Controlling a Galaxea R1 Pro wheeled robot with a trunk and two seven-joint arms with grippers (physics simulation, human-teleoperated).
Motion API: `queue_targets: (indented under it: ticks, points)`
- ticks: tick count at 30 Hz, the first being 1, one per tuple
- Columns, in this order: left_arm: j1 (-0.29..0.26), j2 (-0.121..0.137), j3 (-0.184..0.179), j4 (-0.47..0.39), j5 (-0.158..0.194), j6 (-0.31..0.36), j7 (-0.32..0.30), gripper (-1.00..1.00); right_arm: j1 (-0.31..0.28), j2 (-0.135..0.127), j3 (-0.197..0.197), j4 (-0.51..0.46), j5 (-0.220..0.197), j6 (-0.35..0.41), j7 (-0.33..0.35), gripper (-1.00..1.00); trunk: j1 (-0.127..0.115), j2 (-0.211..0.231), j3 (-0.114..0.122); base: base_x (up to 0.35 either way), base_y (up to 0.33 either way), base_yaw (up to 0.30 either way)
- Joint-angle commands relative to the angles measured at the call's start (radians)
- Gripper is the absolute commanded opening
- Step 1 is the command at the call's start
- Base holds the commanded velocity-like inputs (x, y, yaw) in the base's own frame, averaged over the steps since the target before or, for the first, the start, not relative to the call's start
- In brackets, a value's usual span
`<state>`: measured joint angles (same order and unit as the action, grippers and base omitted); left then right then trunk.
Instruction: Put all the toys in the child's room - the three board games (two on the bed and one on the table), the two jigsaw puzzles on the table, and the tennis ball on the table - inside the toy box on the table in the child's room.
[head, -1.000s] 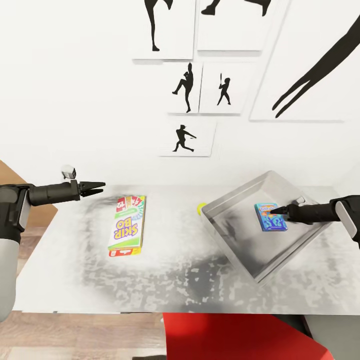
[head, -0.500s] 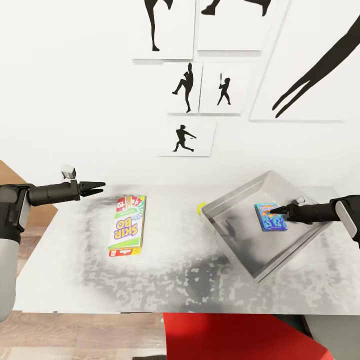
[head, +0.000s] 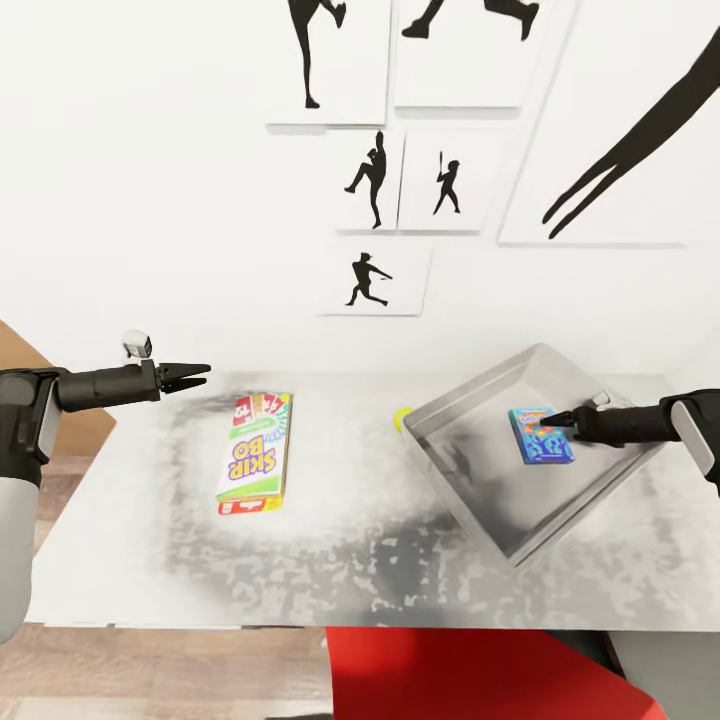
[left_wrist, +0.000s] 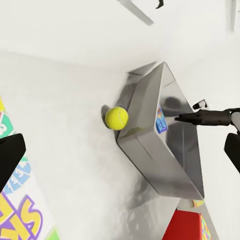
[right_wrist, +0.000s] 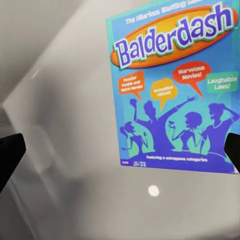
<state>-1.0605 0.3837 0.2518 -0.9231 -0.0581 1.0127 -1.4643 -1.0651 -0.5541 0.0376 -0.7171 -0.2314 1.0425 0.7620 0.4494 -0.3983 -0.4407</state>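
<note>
Almost nothing has changed over the last sec: the whole head view slid a hair, so that's the camera, not the things. Both arms hold as they were and every item sits where it did. That reads as a pause after the drop-off; one game is in, the rest is left to do.

Table (head: 380, 560): light grey top running along the wall. Toy box (head: 470, 495) sits skewed at the right end of the tabletop, one corner pointing toward the front edge. Blue board game (head: 541, 434) lies flat on the box floor, near the back-right wall.

White board game (head: 255, 452) lies flat left of centre, well apart from the box, long side running front to back. Tennis ball (head: 402, 417) rests on the tabletop against the box's left corner, outside it; the left wrist view shows it touching or just beside the wall, hard to tell which.

Right gripper (head: 556, 420) hangs over the blue game's right half, fingers spread with nothing between them, so the game is let go. Left gripper (head: 196, 373) hovers near the back-left part of the tabletop, just beyond the white game's far end, fingers parted, empty. No puzzles seen here.
</note>
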Motion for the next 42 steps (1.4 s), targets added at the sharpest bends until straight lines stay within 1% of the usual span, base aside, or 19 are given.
queue_targets:
  ticks: [1,23,27,34,39,41,42]
  points:
    - [-0.001,0.000,0.001,0.000,-0.006,0.010,-0.007,1.00,-0.001,-0.001,0.003,-0.001,-0.007,0.005,-0.002,1.00,0.001,-0.002,0.000,0.000,0.000,0.000]
    - [-0.001,0.001,0.001,0.000,-0.008,0.010,-0.010,1.00,-0.001,-0.001,-0.004,-0.017,-0.010,0.005,0.000,1.00,0.001,-0.002,0.035,0.000,0.000,0.000]
    - [-0.001,0.001,0.001,0.000,-0.008,0.009,-0.010,1.00,-0.001,-0.001,-0.015,-0.029,-0.011,0.005,0.001,1.00,0.001,-0.002,0.041,0.000,0.000,0.000]
    - [0.000,0.002,0.001,0.000,-0.008,0.009,-0.010,1.00,-0.001,-0.002,-0.046,-0.036,-0.011,0.005,0.004,1.00,0.001,-0.002,0.053,0.000,0.000,0.000]
    - [0.001,0.003,0.002,0.000,-0.008,0.009,-0.011,1.00,0.000,-0.003,-0.058,-0.038,-0.011,0.005,0.041,1.00,0.001,-0.002,0.061,0.000,0.000,0.000]
    - [0.004,0.003,0.002,0.000,-0.008,0.008,-0.011,1.00,0.001,-0.003,-0.060,-0.039,-0.011,0.005,0.071,1.00,0.001,-0.002,0.064,0.000,0.000,0.000]
    - [0.006,0.003,0.002,0.000,-0.008,0.008,-0.011,1.00,0.001,-0.003,-0.061,-0.039,-0.010,0.005,0.104,1.00,0.001,-0.002,0.066,0.000,0.000,0.000]
